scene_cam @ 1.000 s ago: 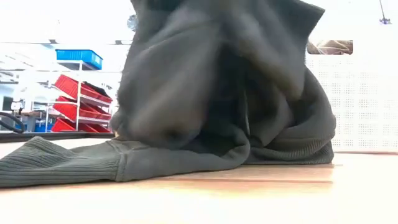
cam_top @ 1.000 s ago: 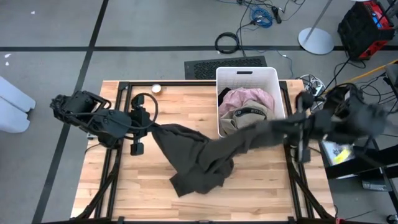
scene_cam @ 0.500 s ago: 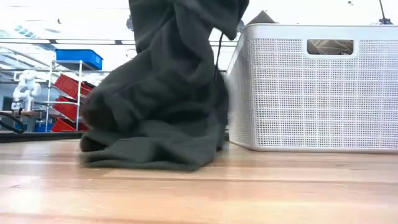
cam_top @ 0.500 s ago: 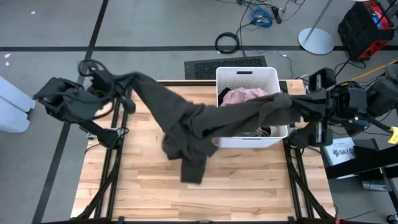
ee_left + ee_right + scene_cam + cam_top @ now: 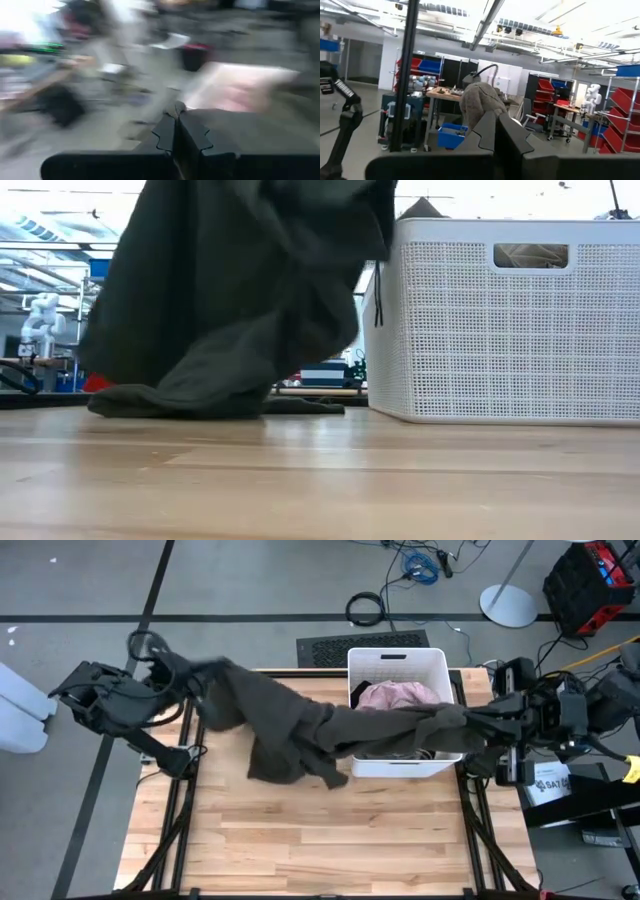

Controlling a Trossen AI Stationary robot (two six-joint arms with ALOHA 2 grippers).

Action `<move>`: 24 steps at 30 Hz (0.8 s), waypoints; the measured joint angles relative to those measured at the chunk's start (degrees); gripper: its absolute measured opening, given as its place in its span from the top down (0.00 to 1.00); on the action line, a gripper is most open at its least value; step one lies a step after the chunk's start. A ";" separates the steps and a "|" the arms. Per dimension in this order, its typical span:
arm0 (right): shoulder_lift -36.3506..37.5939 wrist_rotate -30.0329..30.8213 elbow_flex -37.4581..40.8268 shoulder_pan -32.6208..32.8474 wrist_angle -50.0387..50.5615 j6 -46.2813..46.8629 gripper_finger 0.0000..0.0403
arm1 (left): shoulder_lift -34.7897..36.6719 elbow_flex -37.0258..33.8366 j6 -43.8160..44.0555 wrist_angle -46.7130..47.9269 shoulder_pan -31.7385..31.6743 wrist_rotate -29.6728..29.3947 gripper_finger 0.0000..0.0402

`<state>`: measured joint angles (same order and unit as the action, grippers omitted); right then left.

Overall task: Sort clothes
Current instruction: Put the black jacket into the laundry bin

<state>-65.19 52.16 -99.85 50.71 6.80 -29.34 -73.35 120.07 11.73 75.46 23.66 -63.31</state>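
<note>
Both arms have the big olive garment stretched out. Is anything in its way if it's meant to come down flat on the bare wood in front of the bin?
Partly. The dark olive garment spans from the left gripper to the right gripper, and its right stretch drapes over the white bin, above the pale pink garment. That end must clear the bin's front wall; the wooden table shows nothing else.

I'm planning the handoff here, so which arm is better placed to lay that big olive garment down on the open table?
Probably the left. Both grippers hold the dark olive garment stretched between them, but the left gripper sits beside the bare wooden table, while the right gripper is past the white bin.
</note>
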 joint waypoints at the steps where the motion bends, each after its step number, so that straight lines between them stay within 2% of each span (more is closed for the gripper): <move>1: 0.00 0.00 0.00 0.32 0.32 0.00 1.00 | 0.05 0.00 0.02 0.04 0.00 6.69 0.96; 7: 0.04 -0.02 0.00 2.04 0.89 0.72 1.00 | -0.23 -0.07 6.22 4.28 0.07 47.17 0.96; 9: 0.04 -0.22 0.00 2.65 2.38 3.29 1.00 | -0.45 -1.04 10.34 5.87 0.30 55.31 0.96; 11: 0.04 -0.90 0.00 3.11 5.79 7.36 1.00 | -0.47 -3.07 14.27 7.47 1.30 58.03 0.96; 17: -0.28 -2.58 0.00 4.62 18.07 23.92 1.00 | -0.51 -13.25 22.81 12.42 4.04 57.57 0.91; 20: -1.14 -8.34 -0.04 5.08 25.04 32.75 1.00 | -0.54 -20.40 27.99 12.21 4.89 58.63 0.85; 24: -4.01 -16.00 -0.02 5.10 34.13 44.13 1.00 | -0.58 -30.60 32.81 9.39 5.62 66.37 0.76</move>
<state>-69.19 36.16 -99.88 55.81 40.93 14.79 -73.93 89.47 44.54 84.85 29.28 3.06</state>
